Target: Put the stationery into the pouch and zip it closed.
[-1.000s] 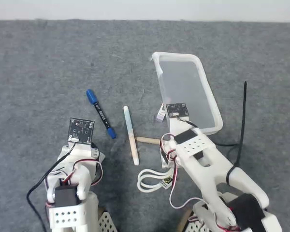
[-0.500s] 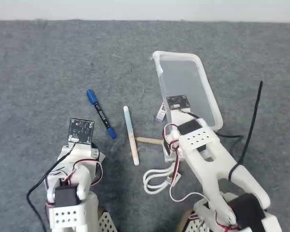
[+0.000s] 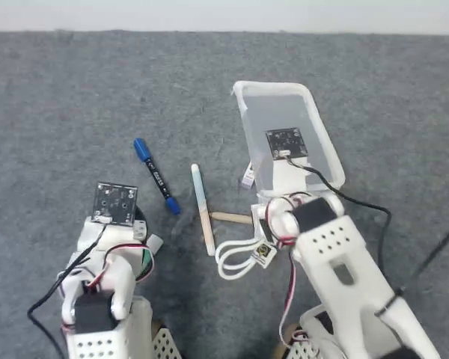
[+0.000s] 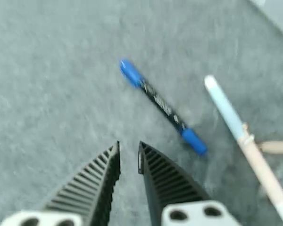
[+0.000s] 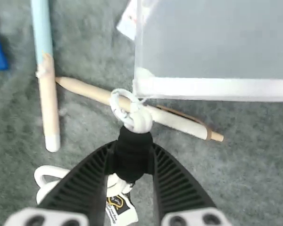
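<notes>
The translucent white pouch (image 3: 284,123) lies flat at the back right, and my right arm (image 3: 318,228) stands over its near end. My right gripper (image 5: 132,143) is shut on a black piece tied to a white cord (image 5: 131,115), just short of the pouch's near edge (image 5: 212,88). A beige pen (image 5: 99,95) lies just short of that edge. A pale blue and peach pen (image 3: 203,209) and a blue marker (image 3: 156,176) rest on the grey mat. My left gripper (image 4: 129,147) hovers short of the blue marker (image 4: 161,106), open a crack and holding nothing.
Loops of white cord with a small tag (image 3: 238,262) trail on the mat in front of the right arm. A black cable (image 3: 426,258) runs off to the right. The grey mat (image 3: 75,97) is bare at the back left.
My right arm has pushed forward over the pouch, dragging the white cord loops with it. My left arm has shifted slightly to the left.
</notes>
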Controlling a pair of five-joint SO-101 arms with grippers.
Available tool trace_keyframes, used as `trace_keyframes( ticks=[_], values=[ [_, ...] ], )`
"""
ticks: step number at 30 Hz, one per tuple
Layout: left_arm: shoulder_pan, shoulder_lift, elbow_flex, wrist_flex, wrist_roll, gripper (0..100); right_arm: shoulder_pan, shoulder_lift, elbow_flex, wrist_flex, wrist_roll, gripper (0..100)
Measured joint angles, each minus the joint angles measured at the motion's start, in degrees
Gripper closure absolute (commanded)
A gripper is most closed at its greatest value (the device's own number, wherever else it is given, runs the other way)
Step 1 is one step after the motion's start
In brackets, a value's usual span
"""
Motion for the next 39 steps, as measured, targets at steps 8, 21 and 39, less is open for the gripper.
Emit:
trace_keyframes(
  ticks=[8, 21, 39],
  values=[
    [5.01, 0.00, -4.31, 0.09, 0.09, 82, 0.09, -10.02, 0.35, 0.09, 1.23, 99.2],
    [8.09, 0.00, -4.48, -3.96, 10.37, 72, 0.35, -26.29, 2.64, -0.44, 16.18, 99.2],
    [28.57, 0.00, -4.48, -16.18, 16.35, 72, -1.05, -29.71, 2.64, -3.87, 29.54, 99.2]
  ],
)
